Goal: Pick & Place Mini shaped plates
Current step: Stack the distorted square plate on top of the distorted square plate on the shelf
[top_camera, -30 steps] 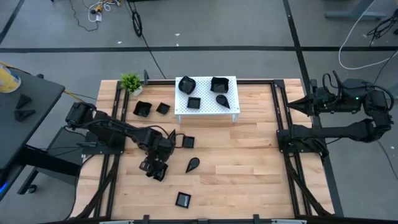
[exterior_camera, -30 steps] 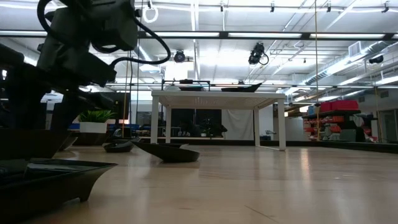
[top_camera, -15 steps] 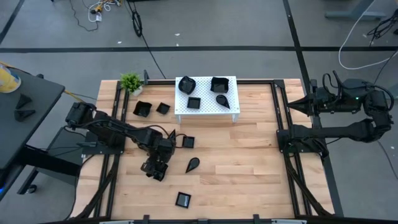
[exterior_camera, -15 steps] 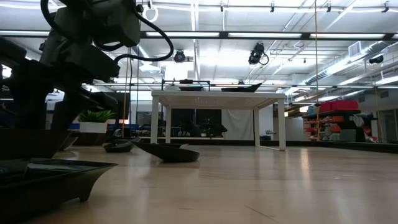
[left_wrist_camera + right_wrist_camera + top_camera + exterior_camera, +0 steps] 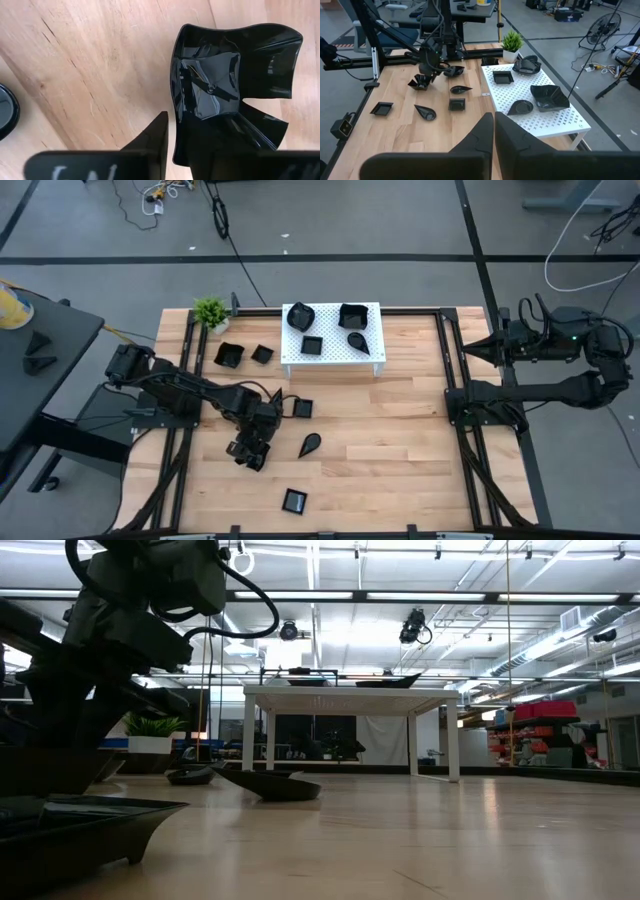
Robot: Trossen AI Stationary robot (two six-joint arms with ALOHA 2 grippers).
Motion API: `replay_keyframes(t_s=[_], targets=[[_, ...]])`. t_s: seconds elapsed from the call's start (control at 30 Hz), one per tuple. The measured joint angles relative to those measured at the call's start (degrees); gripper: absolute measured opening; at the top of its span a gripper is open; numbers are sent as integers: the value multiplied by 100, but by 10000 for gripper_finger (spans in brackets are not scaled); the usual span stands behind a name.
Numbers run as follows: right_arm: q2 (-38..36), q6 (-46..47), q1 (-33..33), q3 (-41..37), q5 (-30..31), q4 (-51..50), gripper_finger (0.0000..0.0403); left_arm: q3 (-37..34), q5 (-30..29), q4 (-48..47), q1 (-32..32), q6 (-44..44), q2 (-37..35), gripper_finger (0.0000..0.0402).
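My left gripper [image 5: 249, 450] points down at the near left of the table and is shut on a glossy black wavy-edged mini plate [image 5: 230, 90], which rests on the wood [image 5: 420, 82]. Other black mini plates lie loose on the table: a square one [image 5: 302, 408], a teardrop one [image 5: 310, 444], and a square one [image 5: 294, 501] near the front edge. Several more sit on the white perforated stand [image 5: 370, 360]. My right gripper [image 5: 493, 127] hangs shut and bare, high at the table's right side [image 5: 472, 348]. My left gripper takes the wavy-edged plate by its rim [image 5: 175, 135], coming from above with its fingers pointing down. One finger [image 5: 155, 142] stands outside the rim. The other is lost against the black inside of the plate. The plate's base sits on the table.
Two square plates [image 5: 229, 355] [image 5: 262, 353] lie left of the stand, beside a small green potted plant [image 5: 210, 310]. The middle and right of the wooden table show bare wood. Black frame rails run along both sides.
My left gripper's fingers have drawn together around the wavy-edged plate's rim while the arm stays in place. The plate has not moved.
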Motion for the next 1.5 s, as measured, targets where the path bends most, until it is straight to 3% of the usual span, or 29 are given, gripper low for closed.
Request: replay_keyframes(t_s=[0.43, 1.5], targets=[[0, 2, 0, 0, 1, 1, 20, 4, 22, -4, 4, -2, 0, 6], [0, 2, 0, 0, 0, 0, 20, 54, 74, -91, 4, -11, 2, 5]])
